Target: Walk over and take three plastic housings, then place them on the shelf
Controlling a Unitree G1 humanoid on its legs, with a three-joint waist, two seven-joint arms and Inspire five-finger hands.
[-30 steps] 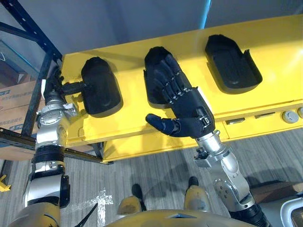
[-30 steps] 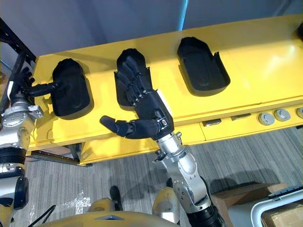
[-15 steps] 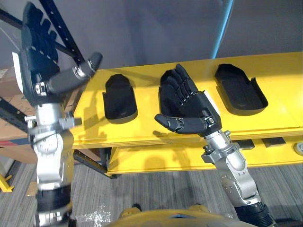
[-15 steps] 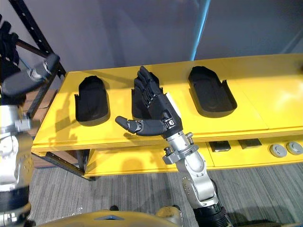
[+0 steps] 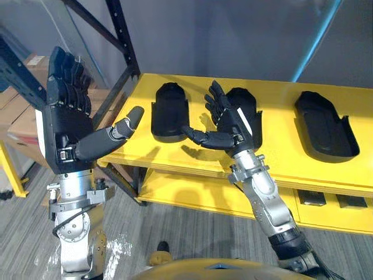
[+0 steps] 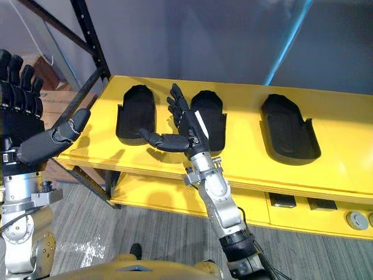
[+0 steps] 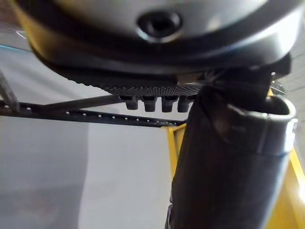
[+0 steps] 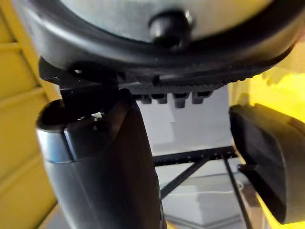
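Three black moulded plastic housings (image 5: 169,111) are laid in a row along the yellow metal surface (image 5: 280,160), well apart. The right hand (image 5: 228,119) is held over the middle housing (image 5: 254,108), fingers spread, nothing gripped. The left hand (image 5: 61,128) is held up off the surface's left end, fingers straight and empty.

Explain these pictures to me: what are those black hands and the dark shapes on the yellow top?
This is a humanoid robot seen through its own cameras. Two wide pictures come from its head, looking down; two close ones from its wrists, along each hand. Three black plastic housings lie in a row on the yellow shelf: the left housing, middle housing and right housing. Its left hand is raised, open and empty; its right hand, open too, is up before the middle one.
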